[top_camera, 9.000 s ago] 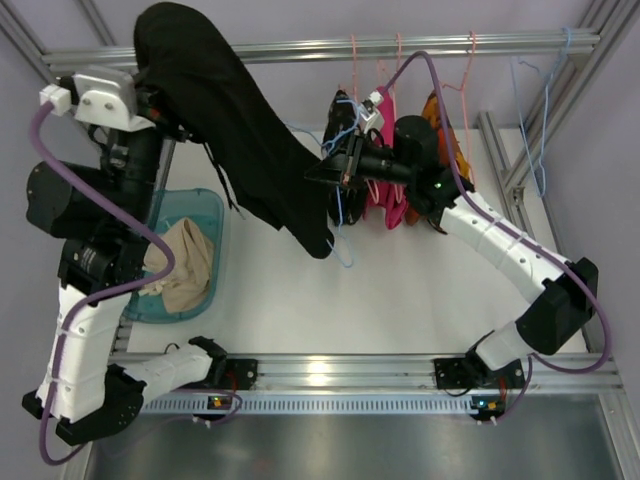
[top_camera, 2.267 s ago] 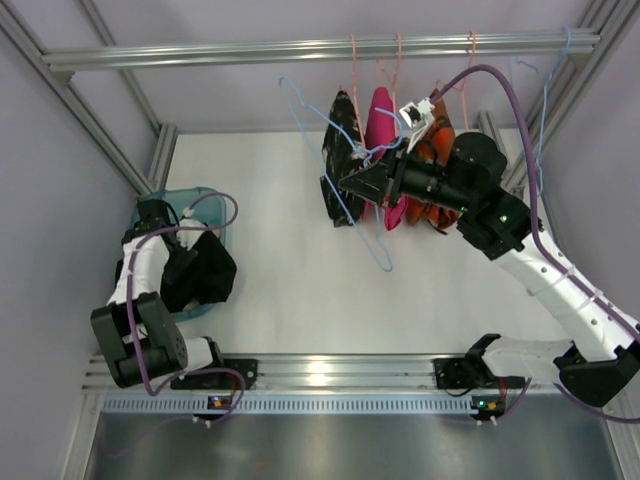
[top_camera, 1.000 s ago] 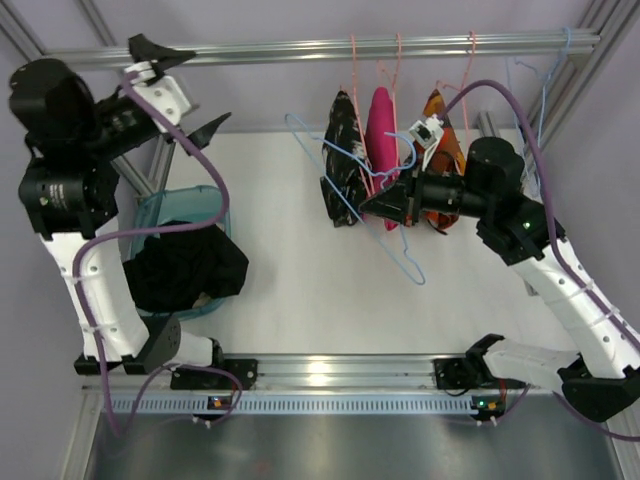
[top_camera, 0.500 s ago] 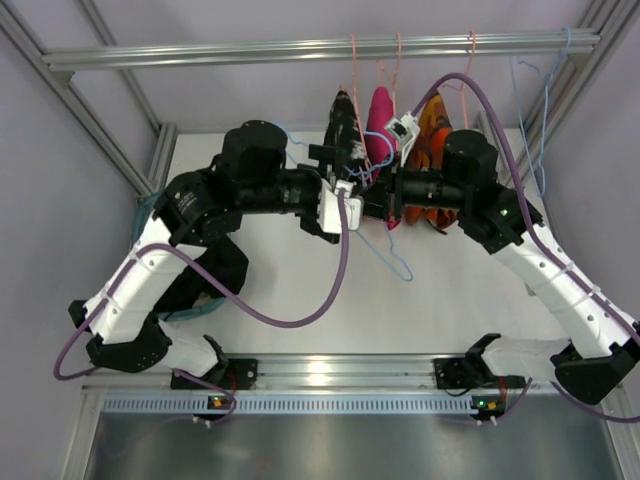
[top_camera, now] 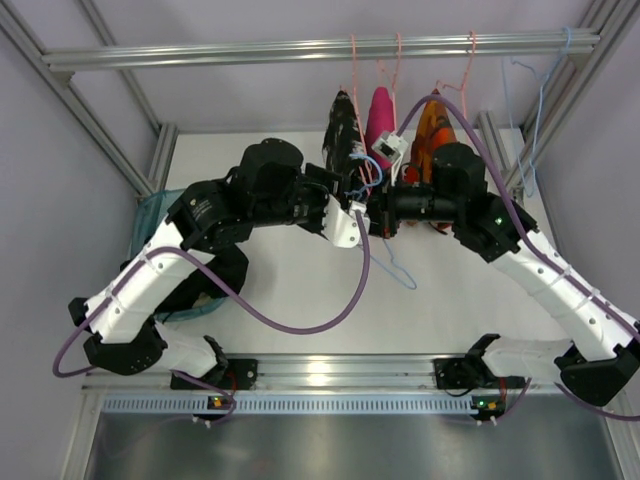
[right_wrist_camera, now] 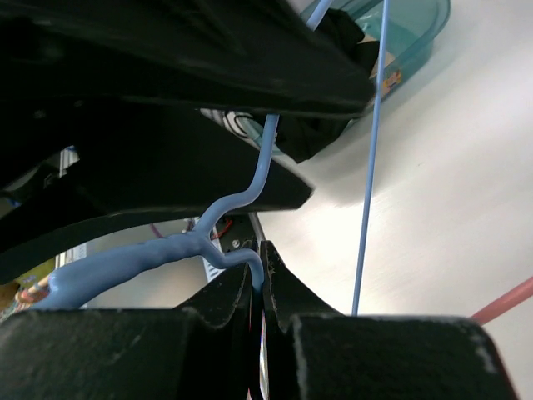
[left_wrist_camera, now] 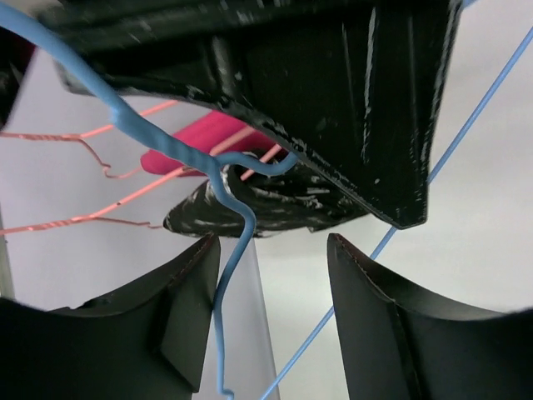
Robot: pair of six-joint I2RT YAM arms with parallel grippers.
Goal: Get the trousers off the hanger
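Observation:
The light-blue wire hanger (top_camera: 398,272) hangs bare in mid-air over the table's middle. My right gripper (top_camera: 372,210) is shut on the wire just below its twisted neck (right_wrist_camera: 166,250); in the right wrist view the jaws (right_wrist_camera: 260,279) pinch it. My left gripper (top_camera: 352,192) faces the right one from the left. Its jaws (left_wrist_camera: 273,243) stand apart around the hanger's wire (left_wrist_camera: 223,283), which runs close to the left finger (left_wrist_camera: 187,275). The black trousers (top_camera: 225,272) lie bunched in the teal basket (top_camera: 146,212) at the left, partly hidden by my left arm, and show in the right wrist view (right_wrist_camera: 326,137).
A black speckled garment (top_camera: 340,120), a pink one (top_camera: 380,108) and an orange one (top_camera: 432,122) hang on pink hangers from the metal rail (top_camera: 250,50). Another blue hanger (top_camera: 540,100) hangs at the far right. Frame posts stand at both back corners.
My left arm swung from the upper left to the centre, brought its jaws round the hanger's wire and narrowed them. The right arm shifted the hanger slightly toward the front and right.

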